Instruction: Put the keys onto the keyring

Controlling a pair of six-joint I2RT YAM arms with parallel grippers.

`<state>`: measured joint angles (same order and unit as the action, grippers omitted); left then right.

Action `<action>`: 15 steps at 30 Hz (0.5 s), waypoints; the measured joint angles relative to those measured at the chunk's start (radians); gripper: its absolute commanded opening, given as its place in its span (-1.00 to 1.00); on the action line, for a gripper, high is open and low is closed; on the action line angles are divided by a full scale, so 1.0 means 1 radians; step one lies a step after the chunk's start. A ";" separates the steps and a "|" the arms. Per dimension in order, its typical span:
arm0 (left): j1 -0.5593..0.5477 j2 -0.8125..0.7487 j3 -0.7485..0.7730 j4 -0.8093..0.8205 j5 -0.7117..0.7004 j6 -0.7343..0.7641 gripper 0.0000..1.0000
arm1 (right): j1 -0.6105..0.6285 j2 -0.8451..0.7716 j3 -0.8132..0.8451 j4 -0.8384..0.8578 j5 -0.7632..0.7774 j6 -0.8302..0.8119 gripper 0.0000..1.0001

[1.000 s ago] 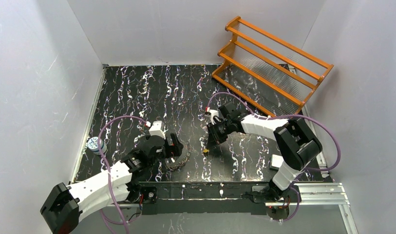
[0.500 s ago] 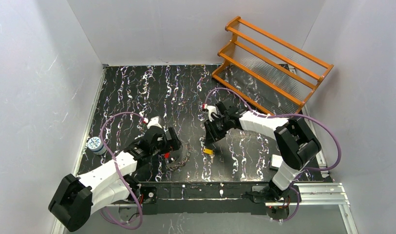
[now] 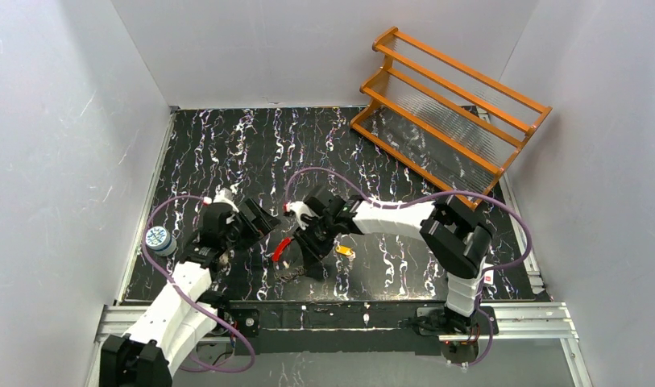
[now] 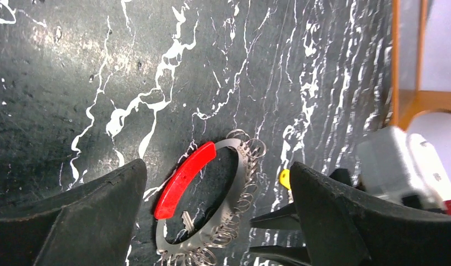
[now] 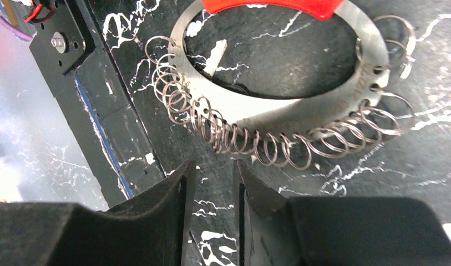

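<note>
The left hand (image 4: 217,191) hovers spread wide and empty, angled at the keyring (image 4: 242,166) on the worktop (image 4: 73,66). The right hand (image 5: 212,183), narrowly parted and empty, points down just beside it. The wrist views show a silvery key (image 4: 185,220) inside the loop.

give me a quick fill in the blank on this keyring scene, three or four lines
1. The flat silvery metal keyring loop has one curved section coloured ___.
2. The small silvery key lies ___ that loop.
3. The left end effector stands wide open, holding ___.
4. The slatted shelf rack at the far right has a frame coloured ___.
Missing words: red; inside; nothing; orange.
</note>
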<state>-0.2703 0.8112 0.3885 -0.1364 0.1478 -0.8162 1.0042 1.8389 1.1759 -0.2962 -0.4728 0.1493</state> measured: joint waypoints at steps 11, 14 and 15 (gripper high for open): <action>0.092 -0.093 -0.048 -0.019 0.084 -0.032 0.97 | 0.035 0.021 0.014 0.020 0.048 0.034 -0.31; 0.092 -0.122 -0.039 -0.050 0.073 -0.006 0.97 | 0.037 0.021 0.018 0.023 0.052 0.036 -0.31; 0.092 -0.134 -0.031 -0.066 0.067 0.006 0.97 | 0.039 0.022 0.021 0.024 0.053 0.036 -0.30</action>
<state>-0.1780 0.6773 0.3580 -0.2020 0.2150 -0.8097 1.0428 1.8610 1.1973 -0.2726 -0.4194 0.1856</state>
